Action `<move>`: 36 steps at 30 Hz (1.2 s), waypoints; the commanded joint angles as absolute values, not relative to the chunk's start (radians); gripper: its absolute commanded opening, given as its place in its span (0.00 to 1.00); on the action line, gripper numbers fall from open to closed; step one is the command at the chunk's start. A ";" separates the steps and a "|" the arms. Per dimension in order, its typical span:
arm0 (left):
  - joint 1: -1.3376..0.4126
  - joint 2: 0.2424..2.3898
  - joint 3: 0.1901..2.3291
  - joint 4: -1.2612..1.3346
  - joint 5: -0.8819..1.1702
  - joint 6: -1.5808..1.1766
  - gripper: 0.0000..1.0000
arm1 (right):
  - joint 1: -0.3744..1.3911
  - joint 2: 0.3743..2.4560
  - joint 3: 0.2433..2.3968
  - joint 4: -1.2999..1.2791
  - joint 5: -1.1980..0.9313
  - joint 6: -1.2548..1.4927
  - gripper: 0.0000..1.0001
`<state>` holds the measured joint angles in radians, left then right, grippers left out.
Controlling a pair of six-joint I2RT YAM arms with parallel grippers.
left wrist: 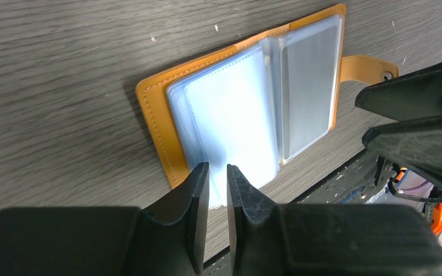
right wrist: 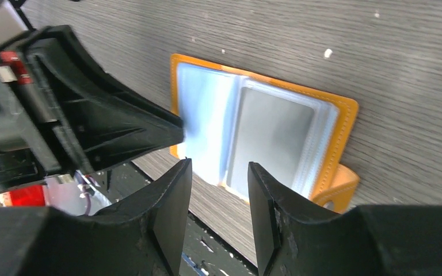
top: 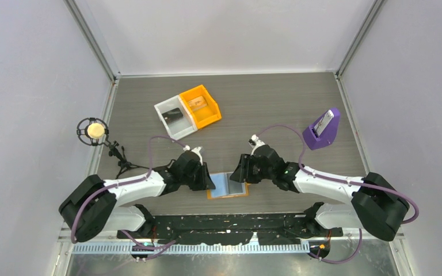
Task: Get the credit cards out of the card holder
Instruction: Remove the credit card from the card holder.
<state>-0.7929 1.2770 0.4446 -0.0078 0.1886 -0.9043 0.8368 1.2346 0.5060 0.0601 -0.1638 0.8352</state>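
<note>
The orange card holder (top: 228, 187) lies open on the table near the front edge, its light blue clear pockets (left wrist: 230, 109) facing up. A grey credit card (left wrist: 308, 86) shows inside the right-hand pocket (right wrist: 273, 135). My left gripper (left wrist: 217, 168) hovers at the holder's left front edge (top: 210, 183), its jaws only a narrow slit apart with nothing between them. My right gripper (right wrist: 218, 164) stands open over the holder's right back edge, holding nothing. The two grippers face each other closely across the holder.
At the back stand a white bin (top: 162, 109) with a dark card in it and an orange bin (top: 212, 112) with another card. A purple wedge stand (top: 322, 133) holding a card sits at the right. A microphone on a small tripod (top: 95, 131) stands at the left edge.
</note>
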 commanded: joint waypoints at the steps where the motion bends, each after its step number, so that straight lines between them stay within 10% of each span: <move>1: -0.800 1.186 0.462 -0.139 0.099 -0.866 0.22 | 0.836 1.223 0.526 -0.013 -0.112 0.809 0.48; 13: -0.803 1.206 0.468 -0.146 0.104 -0.847 0.37 | 0.836 1.303 0.508 -0.010 -0.133 0.811 0.52; 36: -0.822 1.247 0.468 -0.091 0.155 -0.866 0.32 | 0.837 1.324 0.530 -0.078 -0.090 0.775 0.52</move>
<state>-0.8089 1.2293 0.4557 -0.1280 0.1326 -0.8604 0.8364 1.3045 0.5144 -0.0578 -0.1177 0.7944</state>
